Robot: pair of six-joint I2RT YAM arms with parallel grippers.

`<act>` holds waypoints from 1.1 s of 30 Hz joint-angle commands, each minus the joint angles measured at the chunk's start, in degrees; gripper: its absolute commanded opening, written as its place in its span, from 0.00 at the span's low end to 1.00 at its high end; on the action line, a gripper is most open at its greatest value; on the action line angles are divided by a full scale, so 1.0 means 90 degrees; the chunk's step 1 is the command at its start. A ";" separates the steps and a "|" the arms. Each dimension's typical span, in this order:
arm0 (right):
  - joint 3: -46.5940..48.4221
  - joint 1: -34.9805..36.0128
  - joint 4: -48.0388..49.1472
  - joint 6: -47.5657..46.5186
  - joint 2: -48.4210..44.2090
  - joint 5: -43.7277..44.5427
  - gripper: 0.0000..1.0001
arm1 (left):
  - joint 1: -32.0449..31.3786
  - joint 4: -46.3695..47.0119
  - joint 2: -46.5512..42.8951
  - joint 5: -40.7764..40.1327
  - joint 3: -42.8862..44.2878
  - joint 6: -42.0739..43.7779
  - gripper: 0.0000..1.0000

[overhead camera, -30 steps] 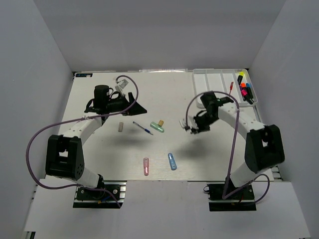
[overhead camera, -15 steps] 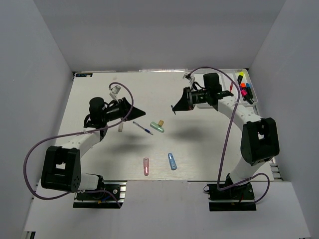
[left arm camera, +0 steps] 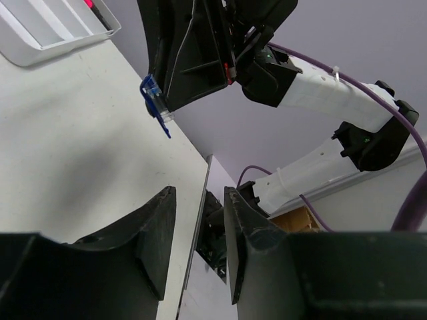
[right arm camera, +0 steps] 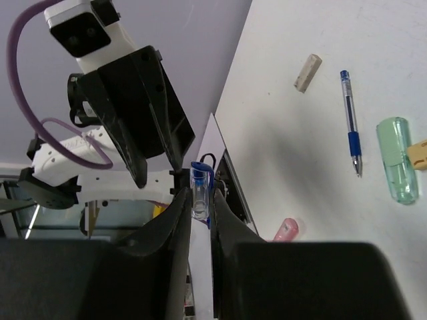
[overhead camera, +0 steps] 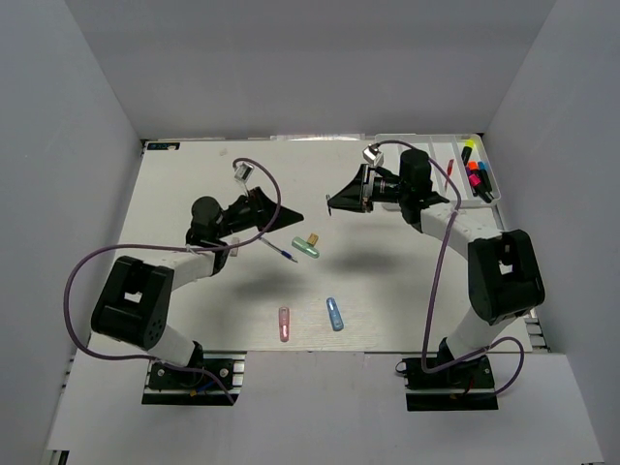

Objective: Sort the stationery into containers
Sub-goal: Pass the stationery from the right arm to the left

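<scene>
Looking outward from the arm bases, I find a pink capsule (overhead camera: 284, 324) and a blue capsule (overhead camera: 335, 314) lying nearest me on the table (overhead camera: 407, 300), a little apart from each other. Further out lie a blue pen (overhead camera: 278, 250), a green capsule (overhead camera: 306, 249) with a tan bit (overhead camera: 313, 238) tight against it, and a tan block (right arm camera: 307, 72) left of the pen, close to the left arm.

Above that cluster the two grippers point at each other, tips near but not touching. The left gripper (overhead camera: 295, 215) has its fingers (left arm camera: 157, 227) partly apart with a clear gap between them – nothing is in its hold. The right gripper (overhead camera: 332, 202) is pinched down on a small blue-and-clear piece (right arm camera: 199, 193), carried off the table surface.

At the far right corner sits the white tray (overhead camera: 433, 145) – black highlighters (overhead camera: 477, 176) with coloured caps lie along its right side, and a red pen (overhead camera: 449, 170) lies just left of them.
</scene>
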 commanded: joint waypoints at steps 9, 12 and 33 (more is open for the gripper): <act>0.0176 0.0310 -0.0343 0.0586 -0.0404 0.0394 0.00 | -0.0524 -0.1486 0.0059 -0.0692 0.0588 0.0929 0.43; 0.0186 0.0369 -0.0382 0.0606 -0.0433 0.0424 0.00 | -0.0582 -0.1751 0.0127 -0.0760 0.0735 0.1066 0.49; 0.0323 0.0672 -0.0549 0.0694 -0.0316 0.0561 0.00 | -0.0885 -0.2104 0.0274 -0.0849 0.0970 0.1370 0.50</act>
